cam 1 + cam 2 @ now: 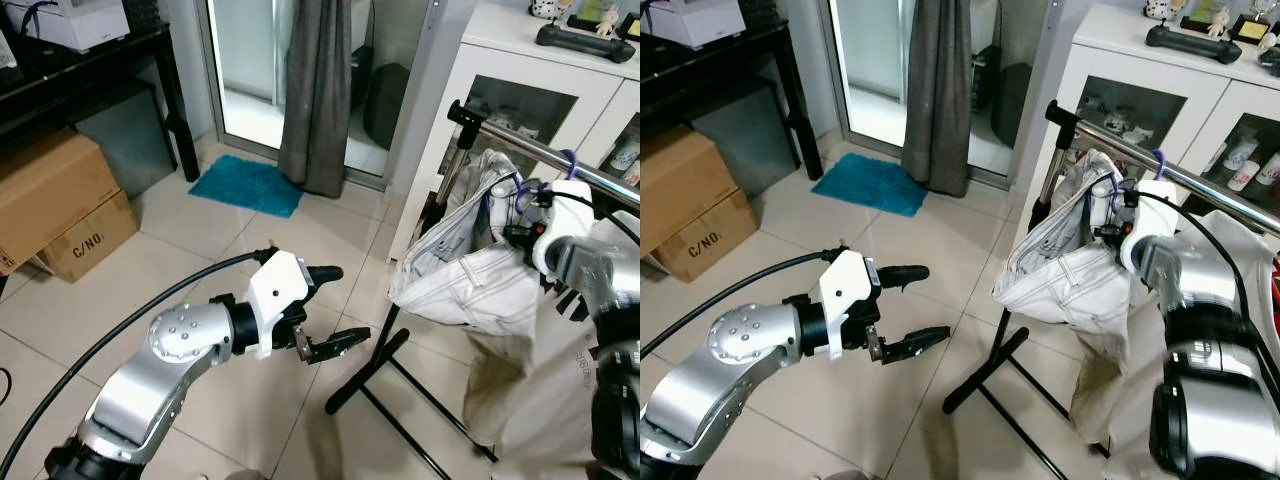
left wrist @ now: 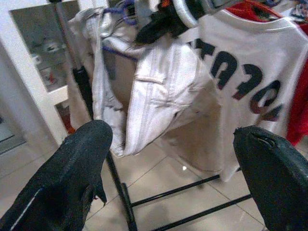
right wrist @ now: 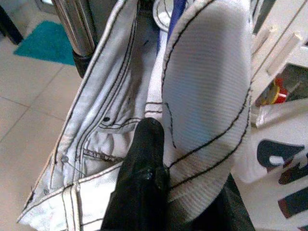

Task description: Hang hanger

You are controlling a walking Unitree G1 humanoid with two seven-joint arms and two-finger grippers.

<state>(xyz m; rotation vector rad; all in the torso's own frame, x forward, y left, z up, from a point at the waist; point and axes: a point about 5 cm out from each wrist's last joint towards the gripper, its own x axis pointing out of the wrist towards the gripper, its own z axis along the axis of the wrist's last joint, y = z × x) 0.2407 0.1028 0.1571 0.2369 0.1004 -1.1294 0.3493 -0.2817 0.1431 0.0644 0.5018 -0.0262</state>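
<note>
A purple hanger point(image 1: 569, 160) hooks over the steel rail point(image 1: 520, 142) of a clothes rack and carries a pale denim garment point(image 1: 455, 280). My right gripper point(image 1: 518, 236) is up at the rail, just under the hook. Its black fingers point(image 3: 144, 180) are shut on a fold of the white cloth point(image 3: 207, 96). My left gripper point(image 1: 352, 302) hovers open over the tiled floor to the left of the rack, holding nothing. Seen from the left wrist, its two fingertips frame the hanging denim garment point(image 2: 159, 86) and a white lettered T-shirt point(image 2: 240, 77).
The rack's black foot point(image 1: 365, 372) runs across the floor below my left gripper. A white cabinet point(image 1: 540, 85) stands behind the rack. Cardboard boxes point(image 1: 60, 200) sit under a black table at the left. A teal mat point(image 1: 247, 186) lies before a grey curtain point(image 1: 315, 90).
</note>
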